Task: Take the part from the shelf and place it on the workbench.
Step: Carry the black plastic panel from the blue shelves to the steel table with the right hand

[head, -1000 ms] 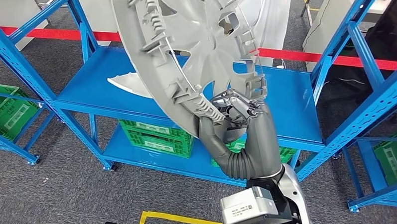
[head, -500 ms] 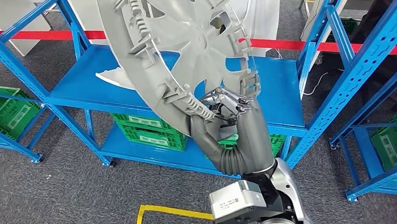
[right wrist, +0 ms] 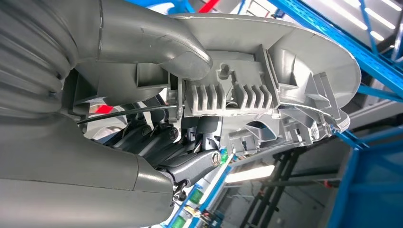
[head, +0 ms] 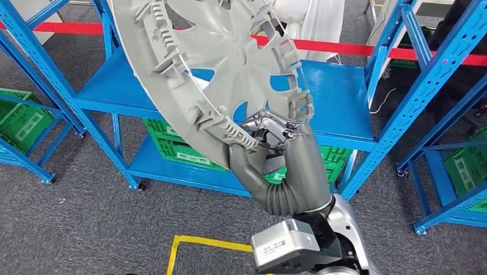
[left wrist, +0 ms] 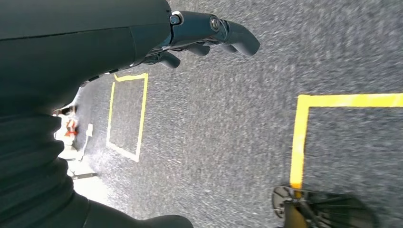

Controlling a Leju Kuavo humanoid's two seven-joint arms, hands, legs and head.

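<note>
Head view: gripping the grey wheel cover (head: 213, 57) by its lower rim with the right hand (head: 271, 144) — part rising up and leftward, tilted, clear of the blue shelf (head: 334, 98); green crates (head: 179, 152) sitting on the lower tier.

Left wrist view: hanging over carpet, left hand (left wrist: 199, 33) holding nothing, fingers loosely curled.

Right wrist view: clamping thumb (right wrist: 166, 45) and fingers on the ribbed rim — no desk showing.

My head camera looks down at the blue shelf (head: 346, 110); the right wrist camera sits close under the part (right wrist: 266, 90), which both share; the left faces floor (left wrist: 228, 133).
</note>
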